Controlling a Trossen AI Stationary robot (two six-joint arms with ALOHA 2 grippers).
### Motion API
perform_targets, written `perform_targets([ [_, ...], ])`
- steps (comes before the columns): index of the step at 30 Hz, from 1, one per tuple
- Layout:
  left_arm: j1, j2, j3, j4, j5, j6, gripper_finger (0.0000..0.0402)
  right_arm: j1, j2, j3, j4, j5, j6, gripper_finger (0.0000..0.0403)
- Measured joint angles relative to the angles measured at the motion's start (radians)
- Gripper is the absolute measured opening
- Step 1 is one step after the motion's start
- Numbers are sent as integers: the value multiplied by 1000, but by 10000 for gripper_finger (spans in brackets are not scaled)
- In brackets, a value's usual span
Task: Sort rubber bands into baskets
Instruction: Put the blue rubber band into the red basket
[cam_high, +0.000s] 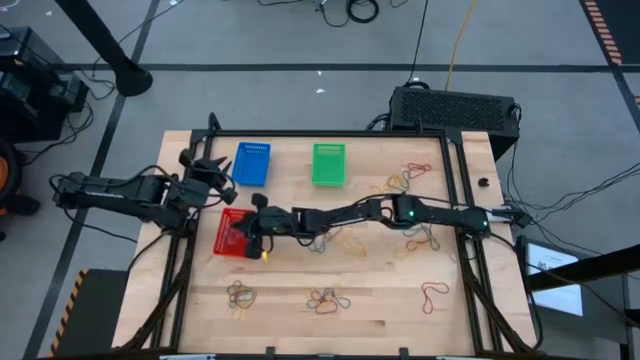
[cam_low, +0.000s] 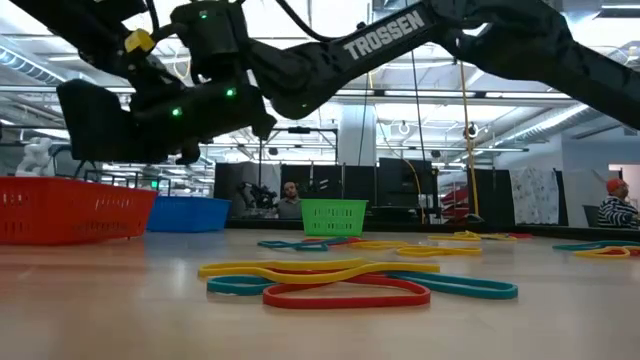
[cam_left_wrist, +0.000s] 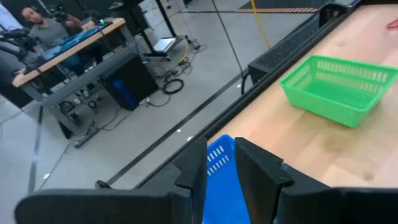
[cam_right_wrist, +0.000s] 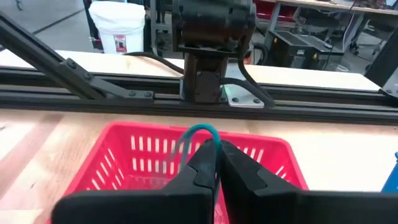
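Observation:
The red basket (cam_high: 232, 233) stands at the table's middle left, and it also shows in the right wrist view (cam_right_wrist: 186, 162). My right gripper (cam_high: 250, 228) reaches across the table over it, shut on a teal rubber band (cam_right_wrist: 200, 134). The blue basket (cam_high: 251, 163) and the green basket (cam_high: 328, 164) stand at the far side. My left gripper (cam_high: 218, 168) is open just left of the blue basket, whose wall (cam_left_wrist: 219, 163) shows between its fingers. Rubber bands lie loose at the right (cam_high: 408, 178), at the middle (cam_high: 335, 240) and near the front edge (cam_high: 325, 298). My right gripper pinches the teal rubber band between its two fingertips (cam_right_wrist: 205, 163). A short loop of the band (cam_right_wrist: 202, 129) stands out past the fingertips. The band is lifted clear, over the red basket's inside.
A black box with a grille (cam_high: 452, 105) stands behind the table's far right corner. Black frame rails (cam_high: 455, 170) run along the table's sides. In the low view, rubber bands (cam_low: 350, 280) lie close in front. People sit in the room beyond the table (cam_left_wrist: 43, 25).

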Motion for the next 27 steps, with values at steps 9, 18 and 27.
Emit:
perform_targets([
  [9, 0, 2, 0, 0, 45, -1, 90, -3, 0, 2, -64, 0, 5, 60],
  [18, 0, 3, 0, 0, 58, -3, 90, -19, -52, 2, -144, 2, 17, 127],
  [27, 0, 5, 0, -2, 103, -3, 90, -21, -246, 2, -593, 4, -100, 144],
])
